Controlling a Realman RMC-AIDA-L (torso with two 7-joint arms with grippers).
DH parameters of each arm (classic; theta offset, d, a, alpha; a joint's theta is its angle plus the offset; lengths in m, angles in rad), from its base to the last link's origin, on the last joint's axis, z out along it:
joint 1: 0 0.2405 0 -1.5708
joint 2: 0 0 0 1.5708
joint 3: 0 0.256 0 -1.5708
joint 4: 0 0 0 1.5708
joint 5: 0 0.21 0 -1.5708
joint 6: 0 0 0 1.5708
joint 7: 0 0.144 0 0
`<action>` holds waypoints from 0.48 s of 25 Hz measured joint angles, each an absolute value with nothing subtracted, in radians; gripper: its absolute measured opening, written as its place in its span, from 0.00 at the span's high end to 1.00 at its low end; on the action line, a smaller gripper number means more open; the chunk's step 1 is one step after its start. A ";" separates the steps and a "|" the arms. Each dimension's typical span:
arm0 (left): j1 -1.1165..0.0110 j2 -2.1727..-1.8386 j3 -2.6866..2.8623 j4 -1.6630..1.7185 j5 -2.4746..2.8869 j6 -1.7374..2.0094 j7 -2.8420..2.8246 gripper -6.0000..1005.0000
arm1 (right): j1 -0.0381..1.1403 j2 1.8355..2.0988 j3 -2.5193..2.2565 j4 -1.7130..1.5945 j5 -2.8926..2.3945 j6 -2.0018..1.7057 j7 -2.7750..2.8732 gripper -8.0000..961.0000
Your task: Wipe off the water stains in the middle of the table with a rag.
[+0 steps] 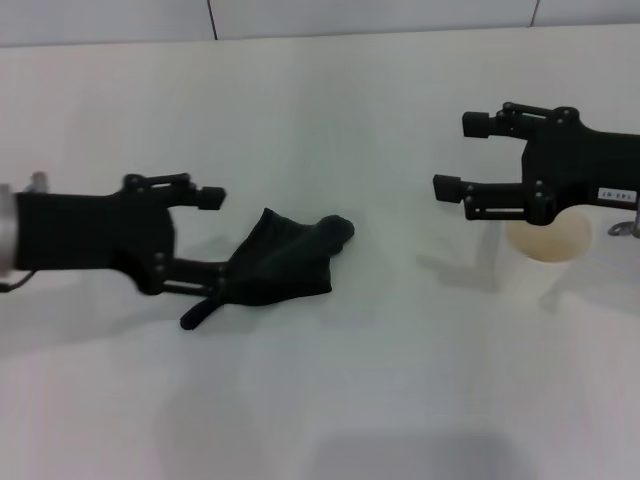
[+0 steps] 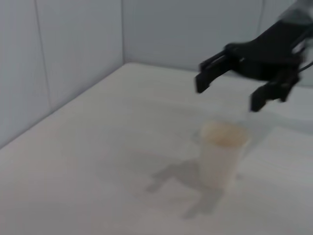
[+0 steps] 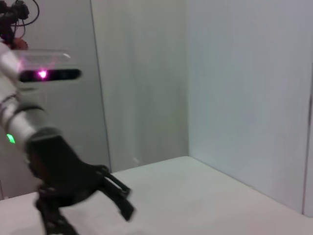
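The black rag (image 1: 285,260) lies crumpled on the white table (image 1: 330,400) left of centre, its narrow tail (image 1: 195,318) pointing toward the front. My left gripper (image 1: 217,240) is at the rag's left edge and open. Its lower finger (image 1: 200,272) hovers above the cloth and its upper finger (image 1: 205,197) is clear of it. My right gripper (image 1: 460,156) hovers open at the right, above the table, and shows again in the left wrist view (image 2: 228,93). The water stains do not show in any view.
A cream-white cup (image 1: 548,238) stands under my right gripper's body, also seen as the cup (image 2: 222,154) in the left wrist view. A grey seamed wall (image 1: 300,15) borders the table's far edge. My left arm (image 3: 54,166) appears in the right wrist view.
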State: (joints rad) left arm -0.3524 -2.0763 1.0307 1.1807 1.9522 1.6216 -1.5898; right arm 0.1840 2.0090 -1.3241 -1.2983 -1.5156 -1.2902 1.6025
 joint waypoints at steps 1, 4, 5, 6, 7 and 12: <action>-0.348 -2.076 1.002 1.183 1.950 1.655 -1.579 0.11 | 0.184 2.009 -1.320 -1.298 -1.518 -1.290 1.604 0.14; -0.342 -2.073 0.929 1.184 1.947 1.745 -1.561 0.11 | 0.184 2.007 -1.316 -1.297 -1.522 -1.290 1.607 0.14; -0.340 -2.070 0.909 1.184 1.947 1.774 -1.559 0.11 | 0.184 2.006 -1.315 -1.296 -1.523 -1.291 1.607 0.14; -0.338 -2.067 0.892 1.184 1.947 1.801 -1.556 0.11 | 0.184 2.006 -1.314 -1.294 -1.524 -1.292 1.607 0.14; -0.336 -2.063 0.880 1.184 1.947 1.821 -1.554 0.11 | 0.184 2.005 -1.313 -1.292 -1.525 -1.292 1.608 0.14; -0.311 -2.042 0.836 1.186 1.949 1.886 -1.545 0.11 | 0.185 2.003 -1.293 -1.287 -1.557 -1.306 1.623 0.14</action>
